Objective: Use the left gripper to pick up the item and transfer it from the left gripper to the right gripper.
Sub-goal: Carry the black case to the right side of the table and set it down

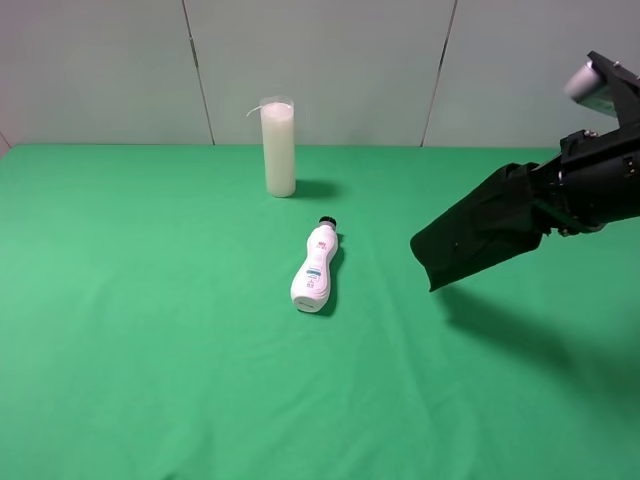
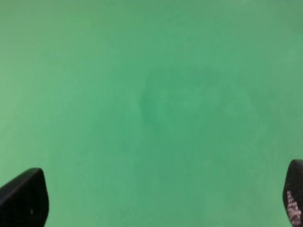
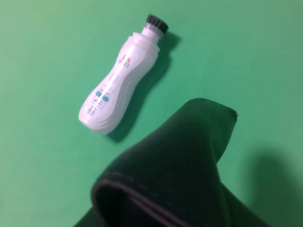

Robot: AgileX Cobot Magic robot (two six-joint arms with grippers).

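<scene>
The item, a matte black soft glasses case [image 1: 478,237], hangs in the air over the right side of the green table, tilted down toward the left. My right gripper [image 1: 556,203] is shut on its upper end. In the right wrist view the case [image 3: 180,175] fills the lower part and hides the fingers. My left gripper [image 2: 158,203] is open and empty over bare green cloth, with only its two fingertips [image 2: 23,201] showing. The left arm is out of the exterior high view.
A white plastic bottle with a black cap [image 1: 314,267] lies near the table's middle and also shows in the right wrist view [image 3: 120,82]. A tall white candle in glass [image 1: 278,147] stands at the back. A grey panelled wall [image 1: 330,60] rises behind the green table [image 1: 140,330].
</scene>
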